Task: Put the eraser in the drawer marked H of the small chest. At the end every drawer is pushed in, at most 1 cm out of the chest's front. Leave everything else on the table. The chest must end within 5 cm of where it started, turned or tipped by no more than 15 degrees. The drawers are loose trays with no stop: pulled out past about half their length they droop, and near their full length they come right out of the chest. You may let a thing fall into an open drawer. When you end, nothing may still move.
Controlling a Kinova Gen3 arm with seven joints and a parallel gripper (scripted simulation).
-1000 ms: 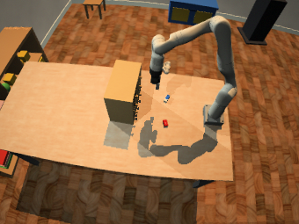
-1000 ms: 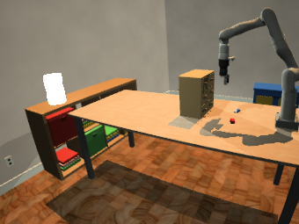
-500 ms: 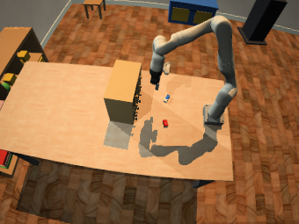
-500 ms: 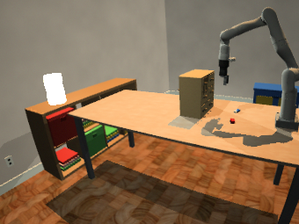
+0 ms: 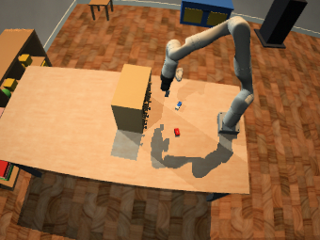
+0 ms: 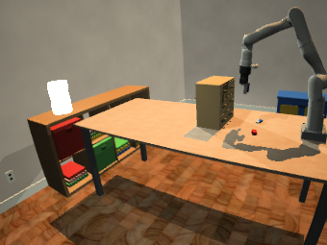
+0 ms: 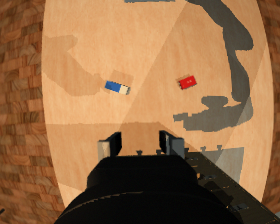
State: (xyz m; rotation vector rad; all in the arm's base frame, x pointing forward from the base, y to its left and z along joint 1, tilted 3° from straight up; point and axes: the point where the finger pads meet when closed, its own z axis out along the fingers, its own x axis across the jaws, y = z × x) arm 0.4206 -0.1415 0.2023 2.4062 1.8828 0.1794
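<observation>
Here the eraser (image 5: 178, 105), a small blue-and-white block, lies flat on the counter (image 5: 71, 125) between the chest and the arm's base, well apart from both. One other small thing shares that stretch: a red block (image 5: 177, 132), near the eraser and closer to the counter's front edge. So two loose pieces in all, neither touching anything but the wood.

One chest (image 5: 133, 97) stands upright on the counter, its drawer fronts facing the arm; the letters on them are too small to read, and no drawer visibly sticks out.

The single gripper (image 7: 141, 146) hangs above the counter just beside the chest's front, pointing down, fingers spread wide and holding nothing. In the wrist view the eraser (image 7: 116, 87) and red block (image 7: 188, 82) lie beyond its fingertips.

The counter is pale wood on dark legs. Around it: parquet floor, the counter's dark shadow (image 6: 159, 214), grey walls, one low shelf unit (image 6: 43, 125) with coloured bins, one blue cabinet (image 5: 207, 0), one small stool (image 5: 101, 2) and one black speaker (image 5: 284, 14).
</observation>
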